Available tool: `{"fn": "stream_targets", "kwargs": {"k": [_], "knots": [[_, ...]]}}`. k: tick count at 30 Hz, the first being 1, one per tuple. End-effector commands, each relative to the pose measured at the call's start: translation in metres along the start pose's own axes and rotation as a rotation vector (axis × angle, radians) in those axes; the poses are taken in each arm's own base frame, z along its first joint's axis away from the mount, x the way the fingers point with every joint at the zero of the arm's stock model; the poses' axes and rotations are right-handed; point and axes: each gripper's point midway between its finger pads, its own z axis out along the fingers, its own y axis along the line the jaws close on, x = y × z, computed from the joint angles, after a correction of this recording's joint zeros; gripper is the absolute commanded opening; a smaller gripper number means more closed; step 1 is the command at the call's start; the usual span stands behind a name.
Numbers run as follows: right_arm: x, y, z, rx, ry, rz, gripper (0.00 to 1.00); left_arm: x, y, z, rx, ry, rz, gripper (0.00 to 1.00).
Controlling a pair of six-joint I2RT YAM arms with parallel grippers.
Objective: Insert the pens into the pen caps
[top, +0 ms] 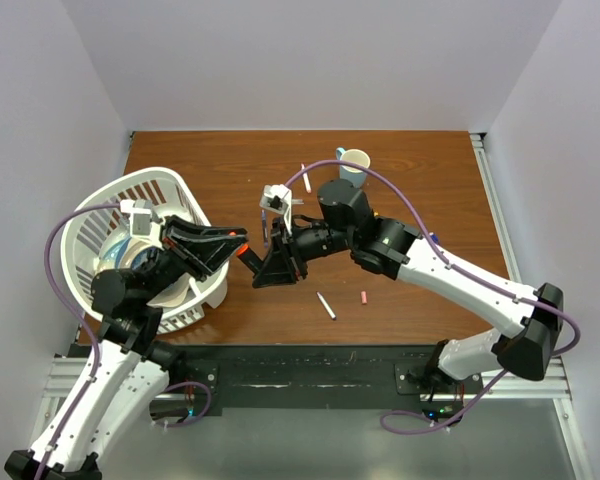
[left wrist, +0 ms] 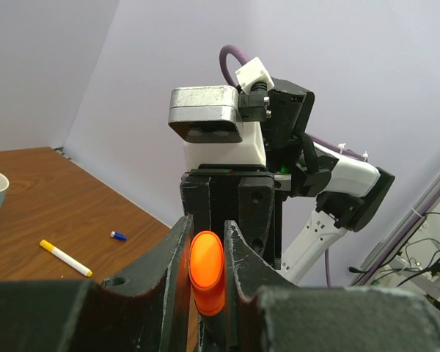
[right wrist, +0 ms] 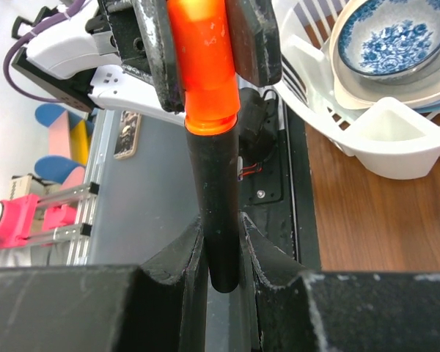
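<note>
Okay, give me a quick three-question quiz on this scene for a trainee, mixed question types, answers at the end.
1. True or false: the right gripper is shut on the black highlighter.
2. What does the left gripper hold? A) nothing B) the orange cap C) a spoon
3. Short answer: does the loose pink cap lie on the table or in the white basket?
Key: 1 true; 2 B; 3 on the table.
</note>
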Motion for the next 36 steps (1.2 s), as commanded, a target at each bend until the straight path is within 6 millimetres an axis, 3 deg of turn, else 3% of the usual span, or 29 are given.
{"fn": "stream_targets", "kwargs": {"k": [1,7,16,23,28,36], "knots": [[-0.145,0.025,-0.032,0.013,-0.44,-0.286,0.0,0.088,-0.012,-0.034,0.131,0.377,-0.188,0.0],[-0.149,0.017,-0.037,0.021,-0.435,-0.296,0.0,0.09,-0.013,-0.036,0.117,0.421,-0.167,0.0],[-0.147,0.018,-0.022,-0.076,-0.387,-0.305,0.0,0.094,-0.02,-0.038,0.162,0.436,-0.202,0.0],[-0.15,0.017,-0.024,-0.129,-0.376,-0.305,0.0,0.101,-0.031,-0.036,0.192,0.484,-0.247,0.0],[-0.157,0.028,-0.031,-0.174,-0.368,-0.34,0.0,0.106,-0.033,-0.03,0.182,0.51,-0.239,0.0],[-0.159,0.02,-0.032,-0.148,-0.326,-0.359,0.0,0.107,-0.036,-0.024,0.183,0.574,-0.269,0.0]]}}
